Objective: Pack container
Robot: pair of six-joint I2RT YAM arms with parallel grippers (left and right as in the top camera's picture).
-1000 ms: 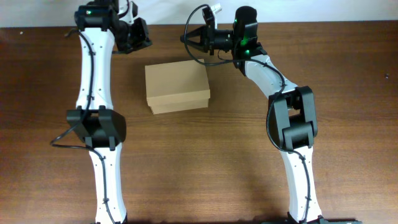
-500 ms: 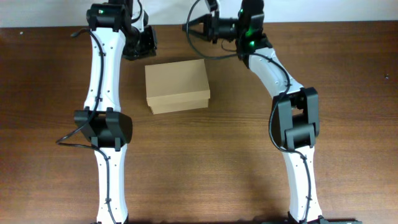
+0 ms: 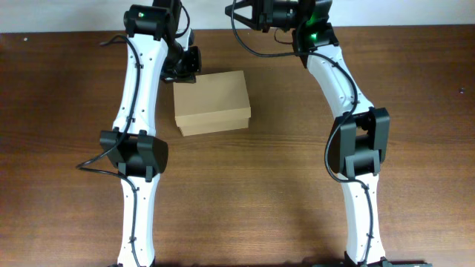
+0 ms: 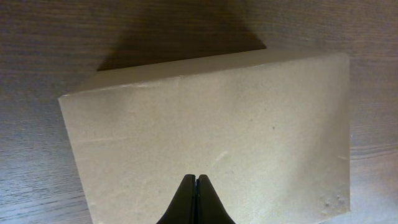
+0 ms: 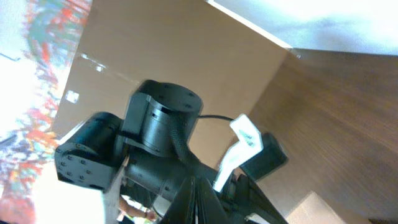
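Observation:
The container is a tan cardboard box with its lid down, on the brown table left of centre. It fills the left wrist view. My left gripper is at the box's far left corner, shut and empty; in its wrist view the gripper has its tips pressed together over the lid. My right gripper is raised at the table's far edge, beyond the box, pointing left. Its fingers look shut on nothing. A corner of the box shows at the bottom of the right wrist view.
The left arm's black wrist shows close in front of the right wrist camera. A white wall strip runs behind the table's far edge. Both arms' bases stand at the near edge.
My left gripper has moved right to the box's far left corner. My right gripper has moved back toward the far edge, away from the box. The box has not moved.

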